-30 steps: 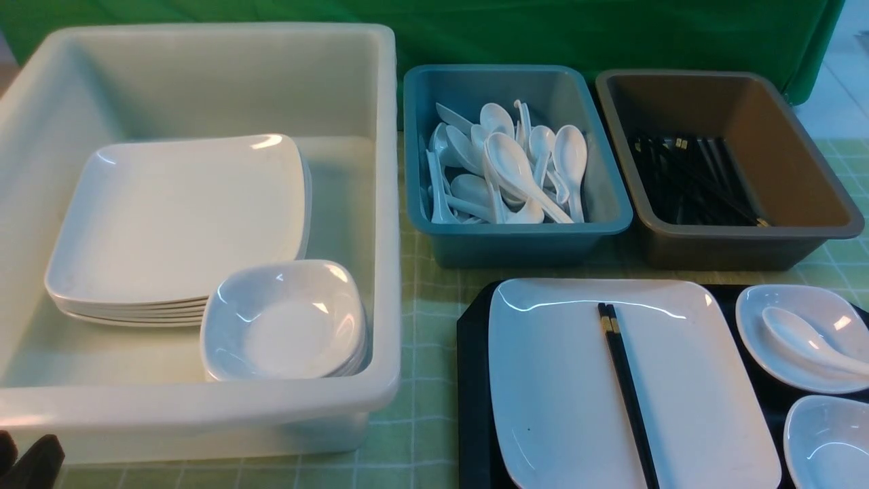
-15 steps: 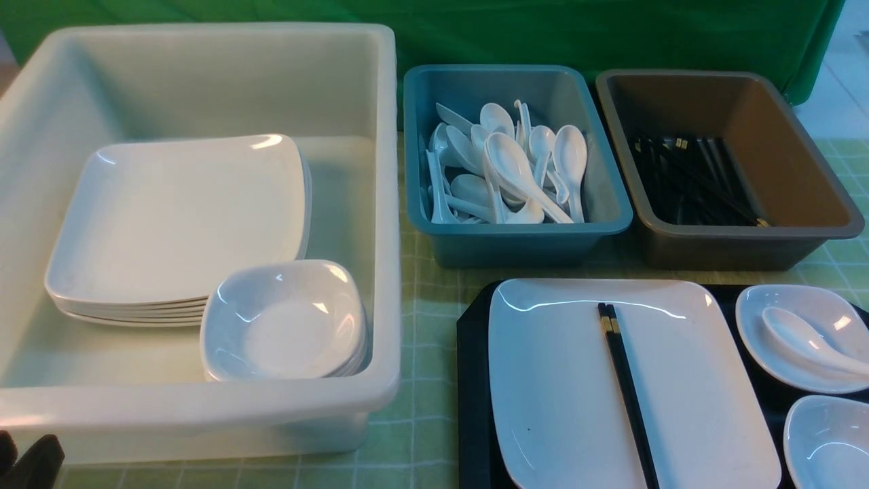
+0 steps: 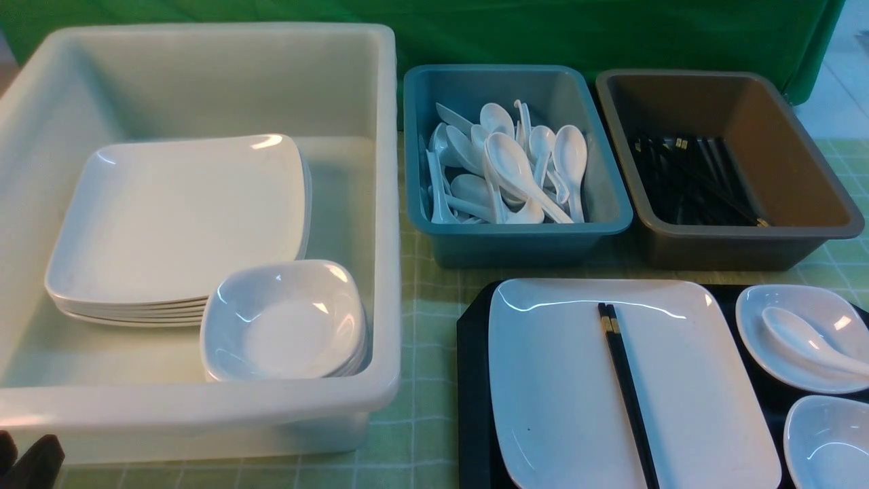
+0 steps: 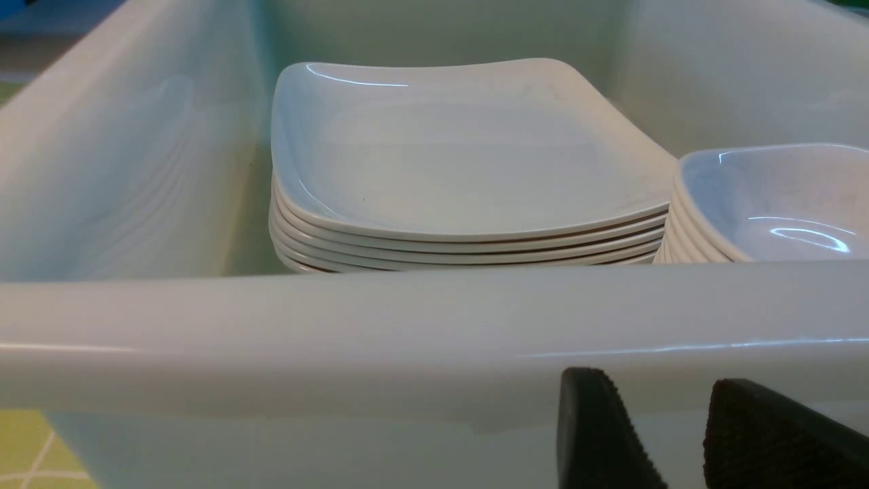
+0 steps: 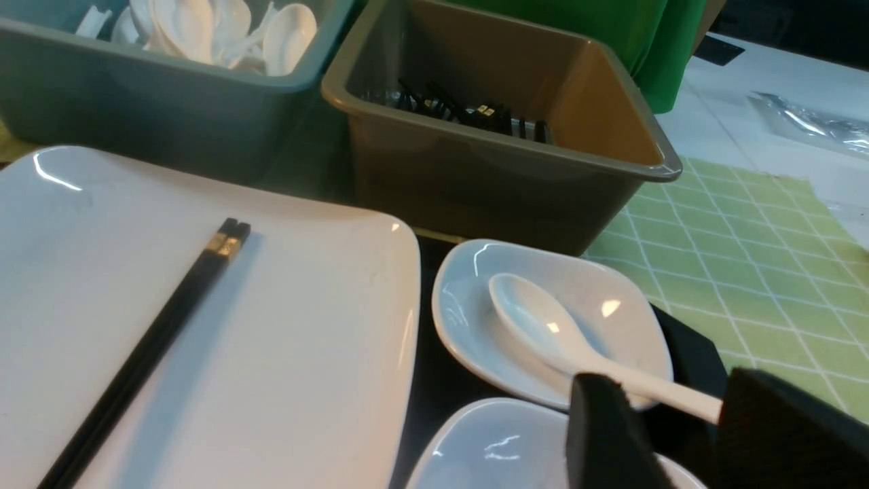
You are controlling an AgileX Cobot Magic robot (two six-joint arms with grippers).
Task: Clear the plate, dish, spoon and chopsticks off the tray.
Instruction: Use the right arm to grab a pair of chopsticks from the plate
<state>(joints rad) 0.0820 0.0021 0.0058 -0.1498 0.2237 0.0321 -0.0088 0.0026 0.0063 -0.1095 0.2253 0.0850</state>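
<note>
The black tray [image 3: 472, 380] sits at the front right. On it lies the large white plate [image 3: 563, 380], with the black chopsticks [image 3: 628, 394] lying lengthwise on it. To its right a small white dish [image 3: 821, 302] holds the white spoon [image 3: 808, 339]; a second dish [image 3: 828, 441] sits nearer. My right gripper [image 5: 672, 414] is open, low over the tray's right end. The spoon [image 5: 543, 326] has its handle lying across the gap beyond the tips, ungripped. My left gripper [image 4: 669, 407] is open and empty, close before the white tub's near wall. It also shows in the front view [image 3: 17, 451].
A big white tub [image 3: 390, 204] at left holds a stack of plates [image 3: 176, 217] and stacked dishes [image 3: 285, 319]. Behind the tray stand a teal tub [image 3: 516, 238] of spoons and a brown tub [image 3: 747, 244] of chopsticks. A green checked cloth covers the table.
</note>
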